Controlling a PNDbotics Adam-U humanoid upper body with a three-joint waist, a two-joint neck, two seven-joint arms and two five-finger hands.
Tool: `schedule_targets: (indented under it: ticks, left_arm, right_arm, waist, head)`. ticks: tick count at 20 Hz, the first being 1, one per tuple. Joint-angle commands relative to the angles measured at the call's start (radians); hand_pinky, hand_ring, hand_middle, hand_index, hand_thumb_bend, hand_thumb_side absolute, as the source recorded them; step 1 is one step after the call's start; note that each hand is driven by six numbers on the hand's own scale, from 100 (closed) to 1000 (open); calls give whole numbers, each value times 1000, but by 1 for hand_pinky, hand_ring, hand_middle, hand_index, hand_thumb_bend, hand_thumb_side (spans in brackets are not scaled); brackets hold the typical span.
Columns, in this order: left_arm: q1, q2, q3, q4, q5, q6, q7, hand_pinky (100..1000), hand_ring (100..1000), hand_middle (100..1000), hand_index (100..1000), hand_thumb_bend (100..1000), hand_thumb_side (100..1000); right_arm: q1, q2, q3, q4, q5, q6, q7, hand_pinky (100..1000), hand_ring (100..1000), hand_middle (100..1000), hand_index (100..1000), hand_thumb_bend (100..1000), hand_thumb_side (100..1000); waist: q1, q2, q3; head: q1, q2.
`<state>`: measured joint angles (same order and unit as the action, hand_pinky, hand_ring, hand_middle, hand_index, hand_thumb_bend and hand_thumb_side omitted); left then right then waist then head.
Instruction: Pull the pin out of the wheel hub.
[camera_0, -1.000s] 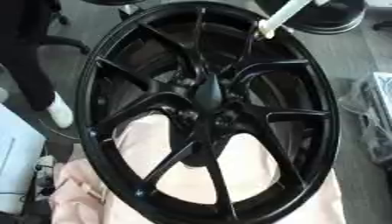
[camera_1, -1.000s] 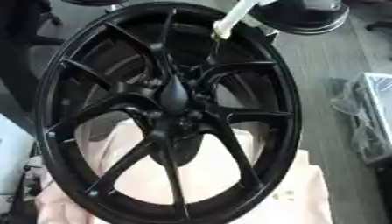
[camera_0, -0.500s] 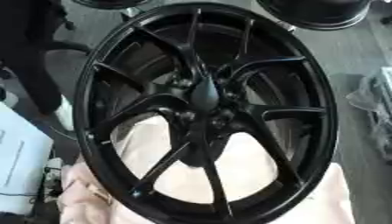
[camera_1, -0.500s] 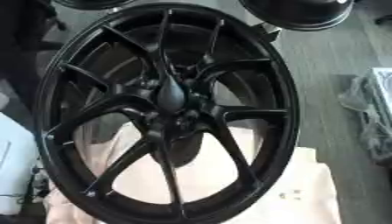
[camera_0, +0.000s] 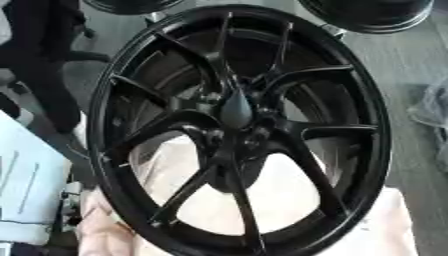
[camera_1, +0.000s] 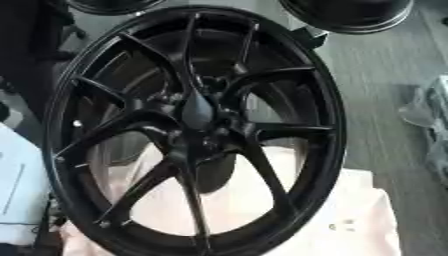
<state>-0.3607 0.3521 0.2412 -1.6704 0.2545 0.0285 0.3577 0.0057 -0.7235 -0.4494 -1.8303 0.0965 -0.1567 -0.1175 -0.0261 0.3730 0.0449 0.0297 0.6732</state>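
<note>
A pale pink cloth (camera_1: 350, 210) covers the support under the wheel, spreading across the near part of both views, wrinkled toward its near left corner. The black wheel (camera_0: 236, 130) is held up above this cloth, tilted, its near rim clear of the fabric, and the cloth shows through the gaps between the lower spokes. Beyond the cloth lies grey floor (camera_1: 376, 100). Two more dark round rims (camera_0: 367, 15) sit at the far edge, one left and one right.
</note>
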Motion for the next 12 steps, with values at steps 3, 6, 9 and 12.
schedule_targets:
  ticks: [3, 6, 9, 12]
  left_arm:
    - [-8, 30, 10, -22, -1, -2, 3, 606, 805, 720, 706, 342, 624]
    - [-9, 29, 9, -22, -1, -2, 3, 606, 805, 720, 706, 341, 624]
    - [-10, 28, 6, -22, -1, -1, 1, 605, 805, 720, 706, 341, 624]
    - [-12, 25, 2, -22, 0, -1, -2, 606, 805, 720, 705, 341, 623]
  right_arm:
    - [-3, 11, -12, 54, -119, -10, -114, 913, 822, 838, 920, 284, 770]
    - [-12, 12, -2, 69, -158, -24, -134, 907, 803, 816, 901, 243, 608]
    - [-23, 16, 23, 68, -235, -22, -155, 899, 774, 781, 866, 195, 495]
    - [-44, 22, 74, 45, -336, -21, -131, 901, 761, 761, 848, 121, 450]
  waist:
    - [2, -20, 4]
    - [2, -23, 8]
    - [1, -25, 12]
    - [0, -27, 19]
  head:
    - [-1, -16]
    - [-2, -15]
    - [-5, -13]
    - [-9, -12]
